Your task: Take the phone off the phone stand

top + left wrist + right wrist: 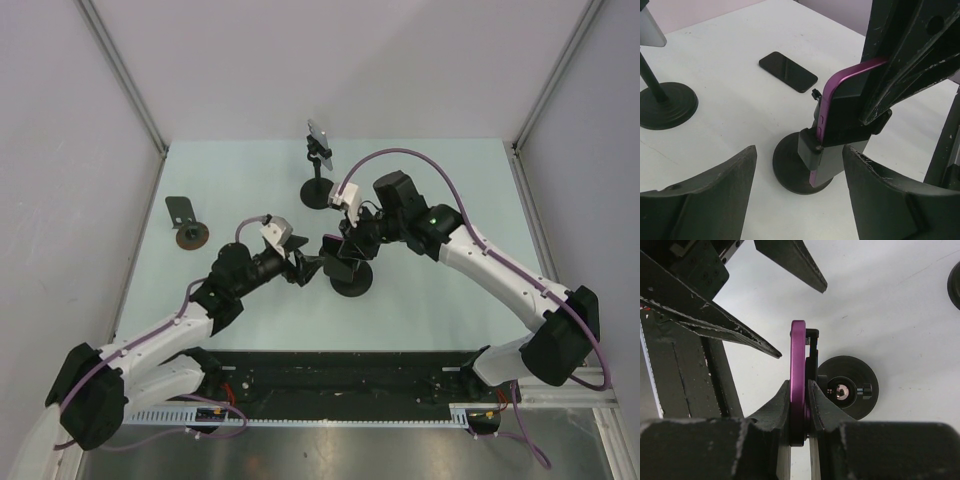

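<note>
1. Nearest the bases, the left gripper (pixel 799 157) was caught with its fingers spread wide and nothing held. One finger was set to either side of the phone stand (pixel 787 172); whether either touched it could not be told.
2. Just beyond, the purple phone (pixel 840 107) was seen upright in the stand's clamp, not yet lifted out.
3. Its upper part was pinched by the right gripper (pixel 799 390), the fingers drawn narrow against the two flat faces.
4. The step in hand was judged to be the extraction itself: the grasp had been made, the pull had not.
5. A straight upward draw along the clamp was called for next. The base probably had to be steadied by the open gripper, or the whole stand could have been lifted or tipped with the phone.
6. Farther off, a black phone (pixel 788 71) was spotted lying flat on the table.
7. At the far side, a second stand (pixel 318 192) was seen loaded and well apart from both grippers.
</note>
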`<control>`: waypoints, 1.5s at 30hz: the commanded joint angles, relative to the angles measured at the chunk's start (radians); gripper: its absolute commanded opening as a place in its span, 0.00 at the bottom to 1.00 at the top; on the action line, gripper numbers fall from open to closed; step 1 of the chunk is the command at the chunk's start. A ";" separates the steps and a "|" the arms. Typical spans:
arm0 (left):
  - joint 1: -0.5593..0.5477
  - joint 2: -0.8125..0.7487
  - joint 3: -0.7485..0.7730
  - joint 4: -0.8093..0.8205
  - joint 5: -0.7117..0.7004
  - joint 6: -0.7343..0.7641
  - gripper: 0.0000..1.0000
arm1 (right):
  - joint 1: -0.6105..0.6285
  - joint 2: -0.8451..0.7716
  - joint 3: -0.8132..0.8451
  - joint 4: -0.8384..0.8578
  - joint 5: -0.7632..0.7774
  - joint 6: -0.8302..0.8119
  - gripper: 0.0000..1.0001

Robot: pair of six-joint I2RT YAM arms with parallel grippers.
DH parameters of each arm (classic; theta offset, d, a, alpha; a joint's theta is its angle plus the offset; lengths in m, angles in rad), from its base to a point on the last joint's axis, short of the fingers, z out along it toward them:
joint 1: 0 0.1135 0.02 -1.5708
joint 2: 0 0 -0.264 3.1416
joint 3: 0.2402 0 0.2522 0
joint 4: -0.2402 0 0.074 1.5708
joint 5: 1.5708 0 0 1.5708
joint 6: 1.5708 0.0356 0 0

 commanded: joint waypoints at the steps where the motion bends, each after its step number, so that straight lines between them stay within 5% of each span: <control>1: -0.023 0.021 0.016 0.096 -0.043 -0.014 0.73 | 0.020 -0.037 0.003 0.036 -0.030 0.033 0.00; 11: -0.024 0.068 0.008 0.149 -0.086 0.001 0.52 | 0.035 -0.037 0.003 0.027 -0.015 0.035 0.00; 36: -0.026 0.068 -0.029 0.175 -0.141 -0.028 0.47 | 0.035 -0.030 0.003 0.036 -0.010 0.040 0.00; 39: -0.026 0.077 -0.027 0.195 -0.151 -0.041 0.37 | 0.038 -0.028 0.003 0.029 -0.013 0.037 0.00; 43: -0.026 0.084 -0.027 0.201 -0.169 -0.043 0.05 | 0.041 -0.028 0.003 -0.010 -0.018 0.026 0.00; 45: -0.026 0.079 -0.030 0.201 -0.187 -0.049 0.00 | 0.041 -0.031 0.003 -0.039 -0.015 0.015 0.00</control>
